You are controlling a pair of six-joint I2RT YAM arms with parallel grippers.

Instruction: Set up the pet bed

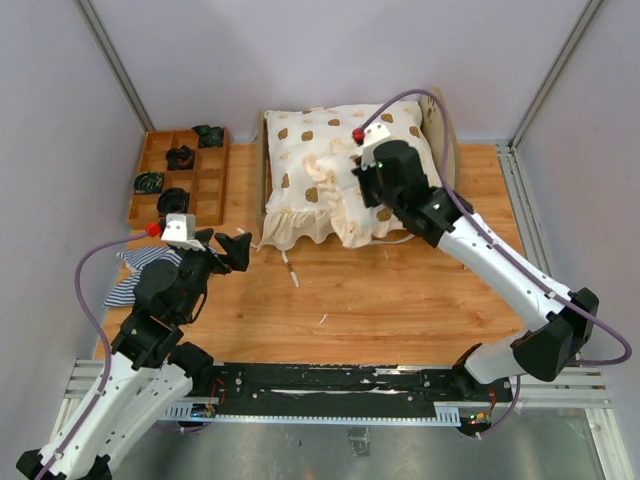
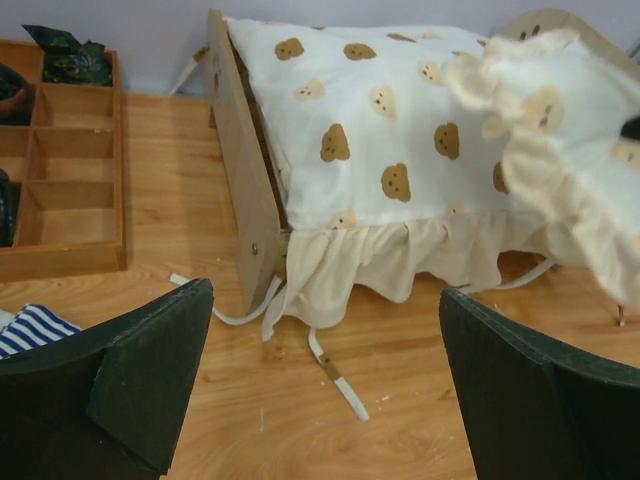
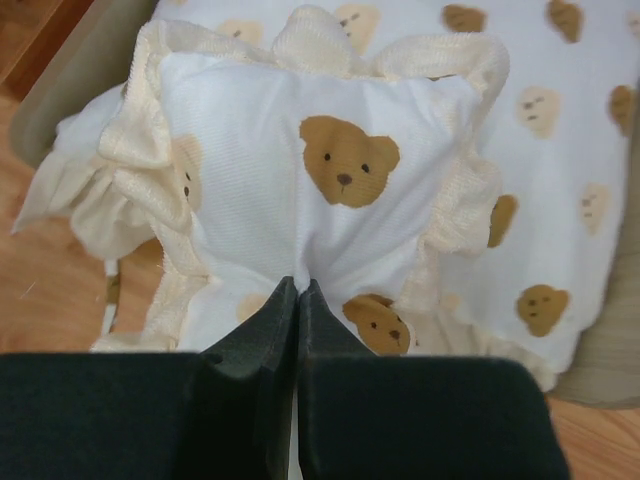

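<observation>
The desk (image 1: 400, 290) is a warm orange-brown wood with visible grain, closed in on three sides by plain pale grey walls (image 1: 330, 50) with slim metal posts in the back corners. A metal rail (image 1: 520, 200) runs down the desk's right edge, and a black strip (image 1: 330, 380) along the near edge carries the bases of both arms.

The pet bed (image 1: 262, 170) stands at the far middle of the desk, close to the back wall, with its arched headboard (image 1: 447, 125) at the right end. A cream bear-print quilt (image 1: 300, 150) covers it and its frill hangs over the near side. White ties (image 1: 290, 268) trail from the bed's near-left corner onto the wood.

The right arm (image 1: 480, 250) reaches over the bed. Its jaws are clenched on a small ruffled pillow (image 3: 340, 200) in the same bear print, held above the quilt near the middle of the bed.

The left arm (image 1: 170, 290) hovers over the desk to the left of the bed, its jaws spread wide and empty, facing the bed's near-left corner. Just beside it lies a crumpled blue-and-white striped cloth (image 1: 140, 270).

At the far left, a brown compartment tray (image 1: 222, 180) sits well apart from the bed, with dark items (image 1: 180, 157) in several of its cells.
</observation>
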